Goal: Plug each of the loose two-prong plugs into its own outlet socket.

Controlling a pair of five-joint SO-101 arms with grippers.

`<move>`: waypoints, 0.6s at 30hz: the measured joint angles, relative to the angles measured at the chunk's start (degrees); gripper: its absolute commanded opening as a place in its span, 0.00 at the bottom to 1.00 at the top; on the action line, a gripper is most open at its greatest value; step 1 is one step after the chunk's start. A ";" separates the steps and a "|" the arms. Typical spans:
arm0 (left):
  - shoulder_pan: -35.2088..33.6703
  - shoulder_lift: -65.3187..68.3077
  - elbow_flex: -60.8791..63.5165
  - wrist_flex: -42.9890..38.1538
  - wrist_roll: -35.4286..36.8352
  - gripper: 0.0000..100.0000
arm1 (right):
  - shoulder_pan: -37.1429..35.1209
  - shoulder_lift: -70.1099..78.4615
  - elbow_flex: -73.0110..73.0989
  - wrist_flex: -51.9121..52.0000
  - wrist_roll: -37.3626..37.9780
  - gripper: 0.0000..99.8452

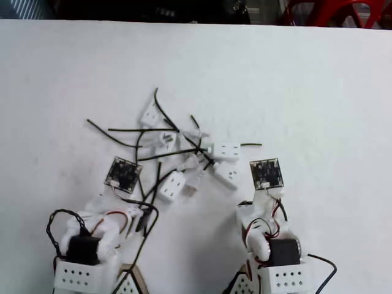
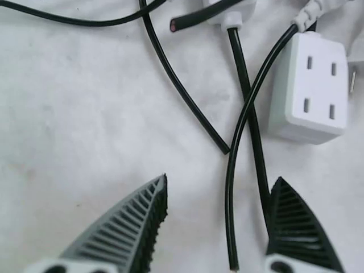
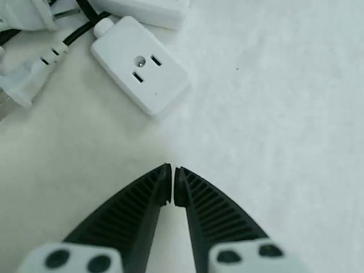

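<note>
Currently, left gripper (image 2: 222,181) stands wide open and empty, straddling a cable (image 2: 228,216) near a socket (image 2: 310,85), apparently ready to grasp. Right gripper (image 3: 172,185) is closed, empty, facing a second socket (image 3: 142,65); plug (image 3: 25,79) lies beside it.

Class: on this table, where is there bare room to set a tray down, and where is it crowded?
Bare: the white table right of the tangle of white outlet blocks and black cords, the far strip behind it, and the left side. Crowded: the middle, around the tangle.
</note>
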 measured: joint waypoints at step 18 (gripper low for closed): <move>-11.16 -0.18 -2.11 -0.62 0.00 0.28 | 4.57 -0.09 -4.40 -1.05 14.59 0.02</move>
